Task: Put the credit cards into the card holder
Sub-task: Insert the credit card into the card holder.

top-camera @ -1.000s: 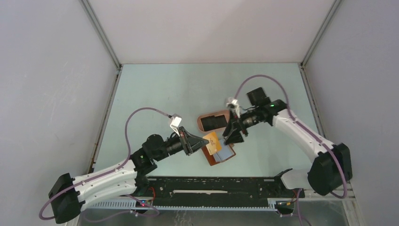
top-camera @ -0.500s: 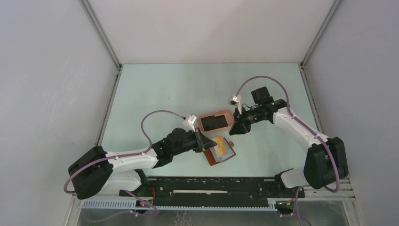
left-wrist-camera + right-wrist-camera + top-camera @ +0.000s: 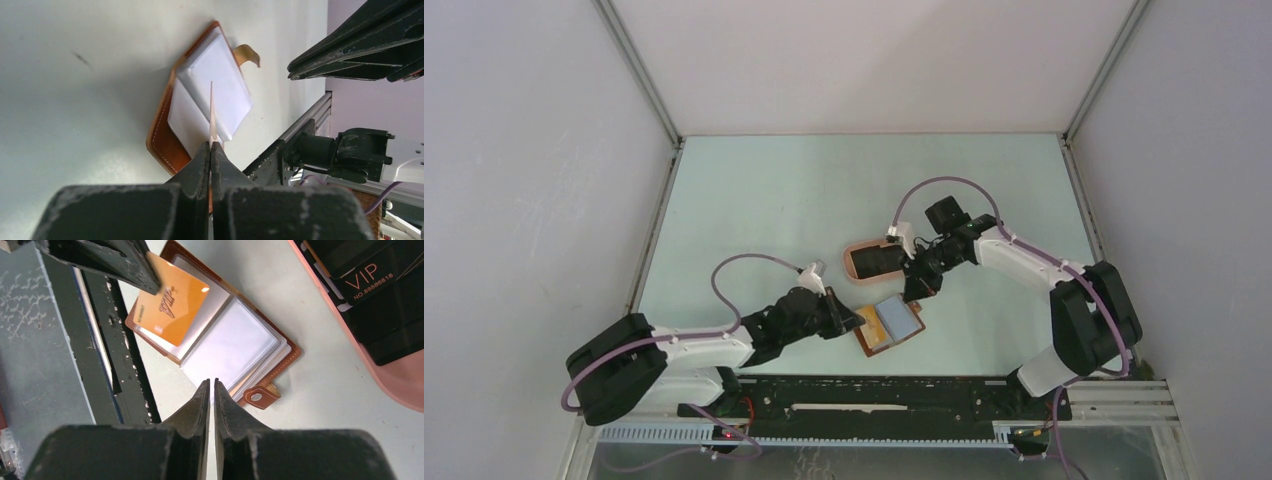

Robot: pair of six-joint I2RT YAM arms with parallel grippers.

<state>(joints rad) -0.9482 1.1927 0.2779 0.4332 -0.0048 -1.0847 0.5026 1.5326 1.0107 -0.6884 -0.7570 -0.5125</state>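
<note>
Each arm is built of glossy white shells between bulky black joint housings, the left arm (image 3: 694, 345) and the right arm (image 3: 1024, 262) alike. A mauve cable (image 3: 754, 257) loops off the left arm's wrist, and a second mauve cable (image 3: 944, 180) arcs over the right one. The left gripper (image 3: 210, 144) and the right gripper (image 3: 210, 381) have matte black, wedge-shaped fingers that taper to thin tips, with a rough, grey-scuffed grain on their thick backs.
</note>
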